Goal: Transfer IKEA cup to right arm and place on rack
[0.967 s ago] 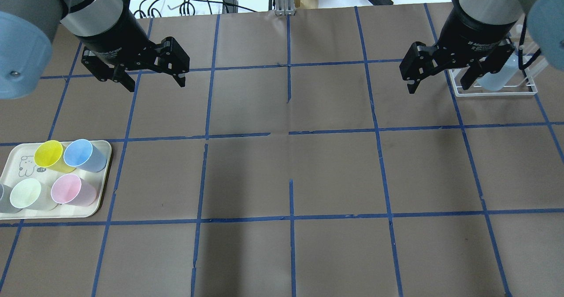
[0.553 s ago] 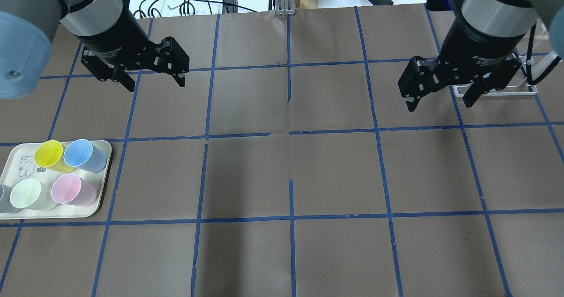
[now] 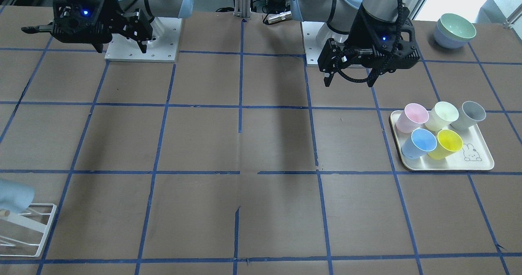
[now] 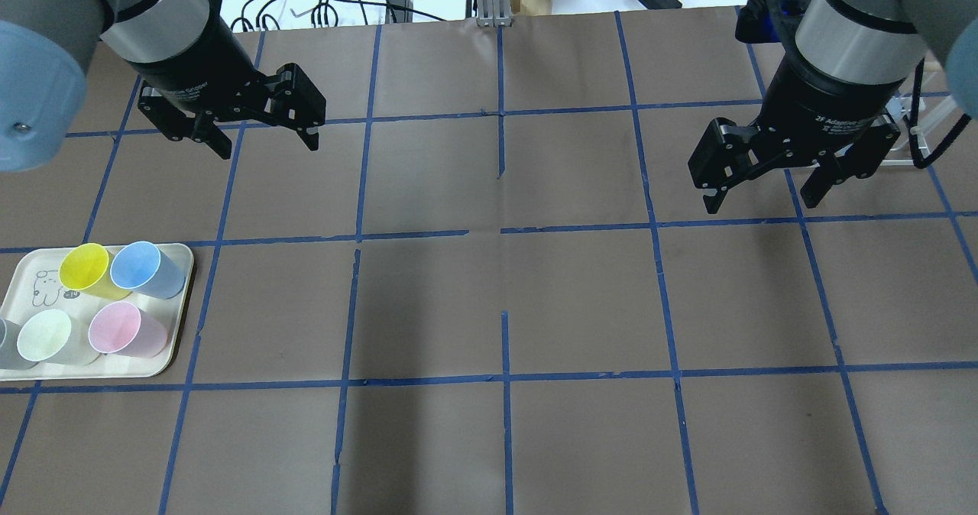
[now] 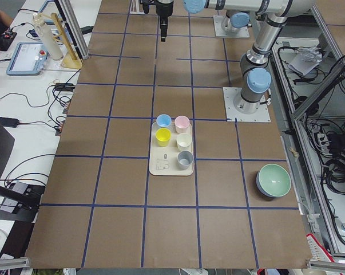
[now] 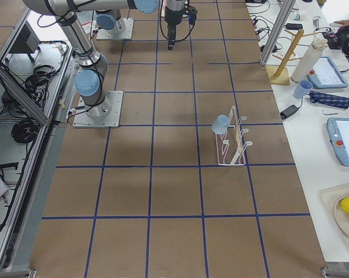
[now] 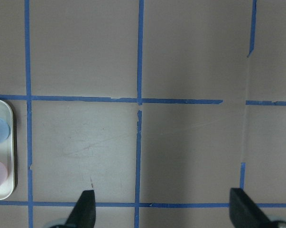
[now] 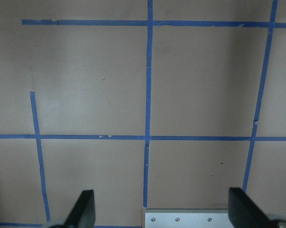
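Overhead camera's looking forward across the table [image 4: 581, 301]; the front one's facing back, both catching the tray [image 4: 34, 270]. Side cameras are peering lengthwise; wrist cameras are staring straight down, close.

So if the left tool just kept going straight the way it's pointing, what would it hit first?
Most likely the bare table, near a blue tape crossing. The left tool points down at it, open, with nothing in between; the cream tray sits off to one side.
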Controlling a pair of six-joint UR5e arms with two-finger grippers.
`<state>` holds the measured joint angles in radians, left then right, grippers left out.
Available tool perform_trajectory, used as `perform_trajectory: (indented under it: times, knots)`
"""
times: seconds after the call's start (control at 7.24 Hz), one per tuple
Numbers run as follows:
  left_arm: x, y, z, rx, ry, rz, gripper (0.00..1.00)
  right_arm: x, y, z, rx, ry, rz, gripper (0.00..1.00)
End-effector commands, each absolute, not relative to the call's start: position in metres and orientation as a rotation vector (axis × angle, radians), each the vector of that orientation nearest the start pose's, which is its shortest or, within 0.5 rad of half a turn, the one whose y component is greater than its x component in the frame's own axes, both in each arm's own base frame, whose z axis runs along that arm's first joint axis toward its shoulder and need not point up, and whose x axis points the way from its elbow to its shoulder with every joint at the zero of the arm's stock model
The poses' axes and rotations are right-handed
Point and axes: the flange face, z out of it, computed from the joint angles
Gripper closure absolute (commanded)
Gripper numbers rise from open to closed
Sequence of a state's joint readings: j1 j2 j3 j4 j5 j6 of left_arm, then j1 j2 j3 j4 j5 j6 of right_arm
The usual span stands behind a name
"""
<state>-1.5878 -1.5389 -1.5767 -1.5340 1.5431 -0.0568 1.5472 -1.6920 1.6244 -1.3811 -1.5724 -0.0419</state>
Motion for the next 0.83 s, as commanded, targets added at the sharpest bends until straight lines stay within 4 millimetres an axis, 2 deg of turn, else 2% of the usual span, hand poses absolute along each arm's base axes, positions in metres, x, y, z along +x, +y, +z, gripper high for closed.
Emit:
perform_trajectory:
  times: [0.0,0.69]
  knots:
    - [-0.1442,-0.4818,0.5044,-0.062,3.169,-0.098,0.0,0.1213,-0.4313,0.4983,-0.019,3.133,0.188,0.0]
    - [-0.1442,-0.4818,0.5044,-0.062,3.169,-0.098,0.0,0.121,-0.4308,0.5,-0.027,3.137,0.176,0.0]
